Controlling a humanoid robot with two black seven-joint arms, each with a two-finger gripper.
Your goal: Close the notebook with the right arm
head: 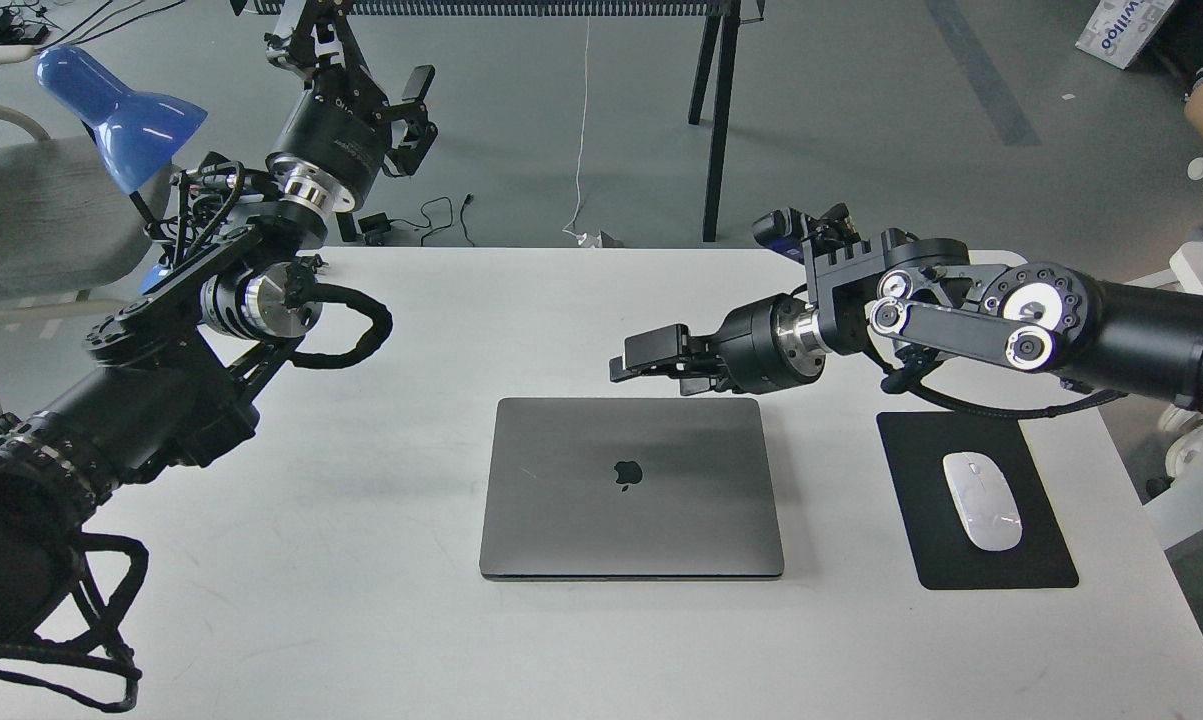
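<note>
The black jointed right arm point(1011, 320) with silver joint discs is reaching in from the right edge toward the frame's centre, its black two-finger claw point(633, 362) pointing left, fingers lying close together. The matching left arm point(211, 310) is bending upward at the upper left, its claw point(413, 110) raised and spread apart.
</note>
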